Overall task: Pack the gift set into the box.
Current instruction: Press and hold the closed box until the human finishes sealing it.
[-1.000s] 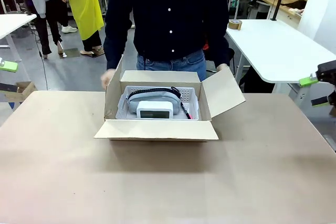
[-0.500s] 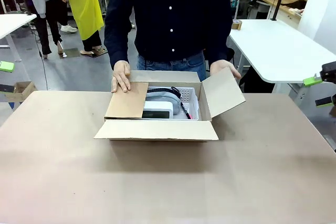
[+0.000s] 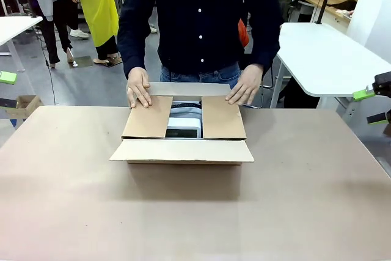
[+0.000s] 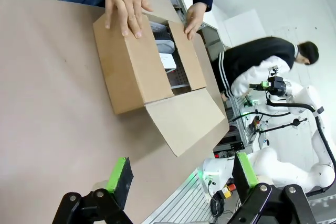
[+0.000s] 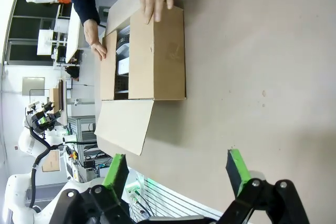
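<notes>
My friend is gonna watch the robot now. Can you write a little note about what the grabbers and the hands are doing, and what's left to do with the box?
Left gripper: open, empty, above the table, short of the box.
Right gripper: open, empty, also back from the box.
Person: one hand and the other hand each press a side flap flat.
Gift set: inside the box, showing through the gap between the side flaps.
Done: set packed, side flaps folded in.
Left: near flap and far flap not yet folded.
</notes>
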Tool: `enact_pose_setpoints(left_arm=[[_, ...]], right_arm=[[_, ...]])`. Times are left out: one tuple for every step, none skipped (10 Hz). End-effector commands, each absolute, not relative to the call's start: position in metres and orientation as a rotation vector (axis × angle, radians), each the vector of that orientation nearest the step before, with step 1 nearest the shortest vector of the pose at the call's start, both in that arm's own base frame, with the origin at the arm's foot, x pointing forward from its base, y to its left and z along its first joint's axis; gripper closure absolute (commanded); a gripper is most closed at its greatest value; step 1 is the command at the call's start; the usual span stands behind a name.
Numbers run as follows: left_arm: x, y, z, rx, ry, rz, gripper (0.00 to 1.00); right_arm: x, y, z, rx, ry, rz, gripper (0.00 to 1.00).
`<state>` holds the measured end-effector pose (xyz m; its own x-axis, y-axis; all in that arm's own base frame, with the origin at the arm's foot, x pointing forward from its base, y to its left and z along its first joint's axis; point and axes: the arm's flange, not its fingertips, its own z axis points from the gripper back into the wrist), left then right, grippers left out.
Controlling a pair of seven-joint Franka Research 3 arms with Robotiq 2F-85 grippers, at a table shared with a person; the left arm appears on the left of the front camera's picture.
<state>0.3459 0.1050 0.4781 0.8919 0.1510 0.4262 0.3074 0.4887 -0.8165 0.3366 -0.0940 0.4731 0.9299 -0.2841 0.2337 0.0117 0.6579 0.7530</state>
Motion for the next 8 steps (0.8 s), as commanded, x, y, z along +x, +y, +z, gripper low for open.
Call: enact_pose_setpoints(left_arm=[[0.3448, 0.1039, 0.4784, -1.084, -0.487, -0.096, 0.00], [0.3448, 0.1039, 0.4784, -1.084, -0.487, -0.096, 0.00], [0.3448, 0.1039, 0.4784, -1.084, -0.487, -0.096, 0.00], [0.3448, 0.1039, 0.4784, -1.084, -0.487, -0.096, 0.00], [0.3448, 0.1039, 0.4784, -1.084, -0.487, -0.096, 0.00], [0.3448, 0.1039, 0.4784, -1.084, -0.487, -0.096, 0.00], [0.3448, 0.1039, 0.4784, -1.084, -0.487, -0.096, 0.00], [0.3448, 0.1039, 0.4784, -1.084, -0.487, -0.096, 0.00]], right_arm=[[0.3364, -0.0929, 0.4742, 0.852, -0.350, -0.182, 0.00], [0.3364, -0.0929, 0.4742, 0.852, -0.350, -0.182, 0.00], [0.3364, -0.0929, 0.4742, 0.852, -0.350, -0.182, 0.00], [0.3364, -0.0929, 0.4742, 0.852, -0.350, -0.182, 0.00], [0.3364, -0.0929, 0.4742, 0.852, -0.350, -0.182, 0.00], [0.3364, -0.0929, 0.4742, 0.852, -0.350, -0.182, 0.00], [0.3364, -0.0929, 0.4742, 0.852, -0.350, -0.182, 0.00], [0.3364, -0.0929, 0.4742, 0.852, -0.350, -0.182, 0.00]])
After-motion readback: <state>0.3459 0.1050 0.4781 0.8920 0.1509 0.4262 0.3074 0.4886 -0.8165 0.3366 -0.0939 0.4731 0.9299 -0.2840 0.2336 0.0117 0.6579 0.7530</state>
